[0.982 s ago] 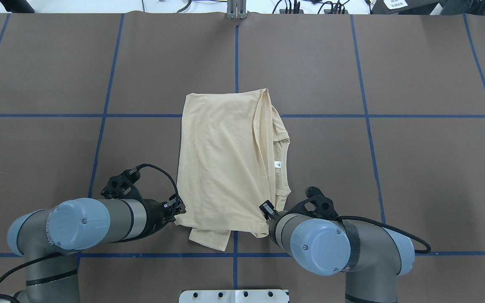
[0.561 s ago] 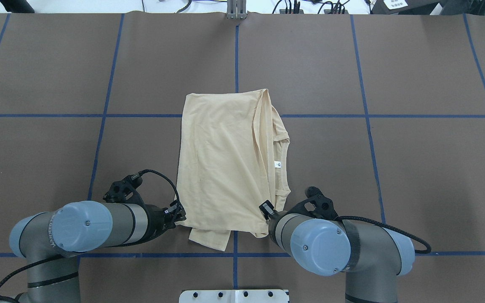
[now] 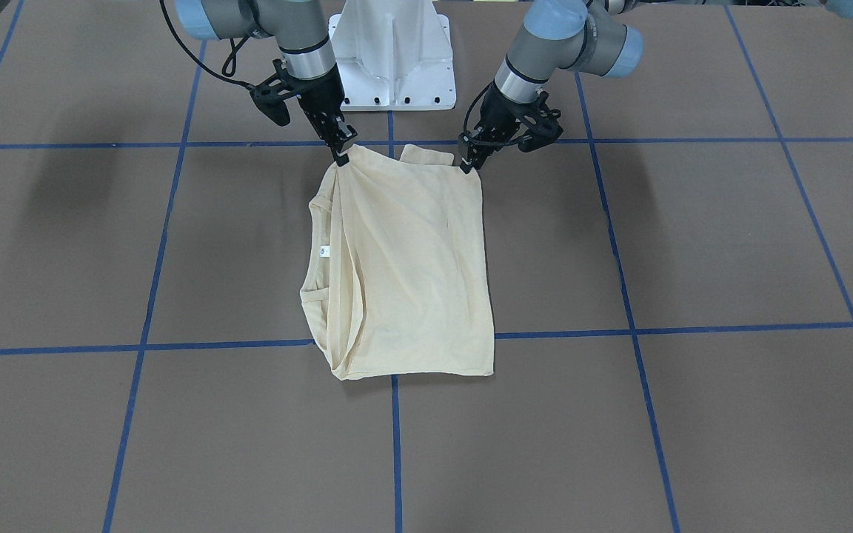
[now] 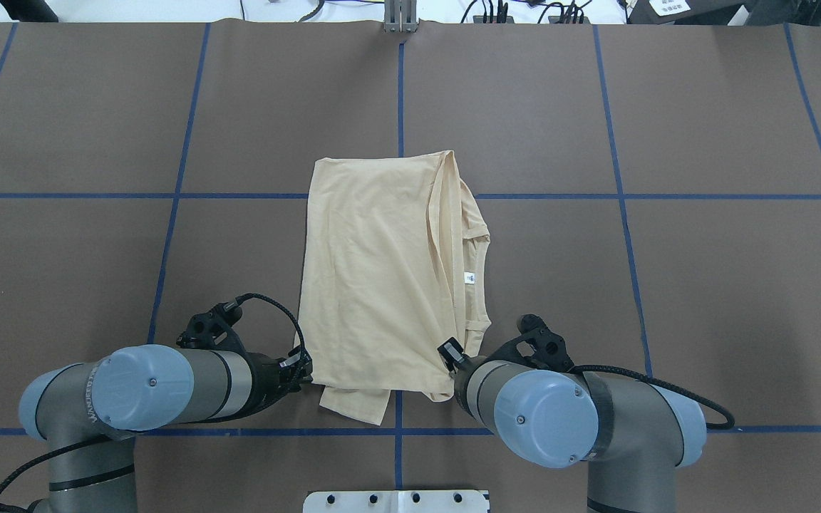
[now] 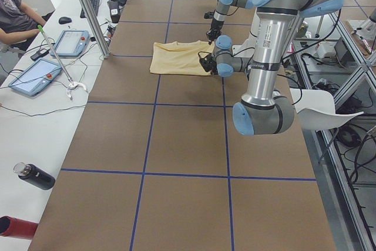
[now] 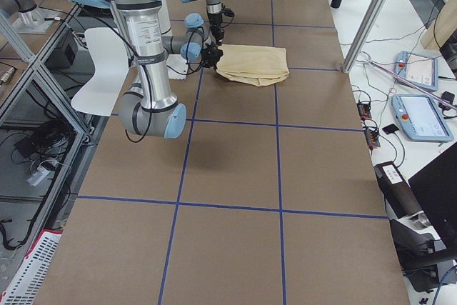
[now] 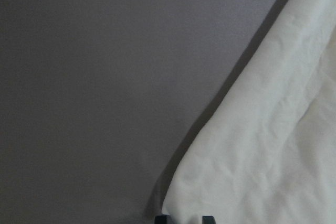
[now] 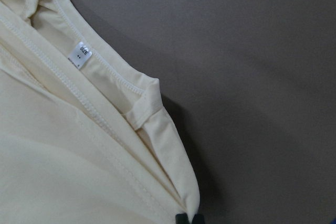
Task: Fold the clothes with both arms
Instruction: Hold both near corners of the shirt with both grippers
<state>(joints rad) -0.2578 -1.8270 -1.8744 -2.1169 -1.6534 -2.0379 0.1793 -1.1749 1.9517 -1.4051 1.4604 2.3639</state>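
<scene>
**Clerk:** Entry one, front view. What is recorded?

**Checker:** One shirt (image 3: 404, 266), cream, folded to a rough rectangle and laid flat at the middle of the table (image 3: 693, 244). The right gripper (image 3: 339, 152) is seen pressed together on the near corner at the neck side, where the cloth is drawn up to a small peak. The left gripper (image 3: 466, 164) is set at the other near corner, touching it.

**Clerk:** Overhead view?

**Checker:** The shirt (image 4: 375, 285) is listed with its neck label (image 4: 470, 278) exposed at the right edge. A flap (image 4: 353, 407) is seen sticking out under the near edge, between the two grippers. Both pincers are largely hidden by the arms.

**Clerk:** Side views?

**Checker:** The shirt (image 5: 176, 58) is noted far up the table, beside the arms. Pincer state is not judged from there.

**Clerk:** Left wrist view?

**Checker:** The fingertips (image 7: 163, 217) are shown a little apart with the cloth edge between them. Whether the cloth is clamped cannot be told.

**Clerk:** Right wrist view?

**Checker:** The tips are shown nearly meeting, with a fold of cloth pinched between them.

**Clerk:** Handling?

**Checker:** The shirt is judged light, limp and thin, not fragile. Its layers are likely to slide and sag once lifted. Hold is best taken at the two near corners, with all layers gathered and both corners raised evenly.
</scene>
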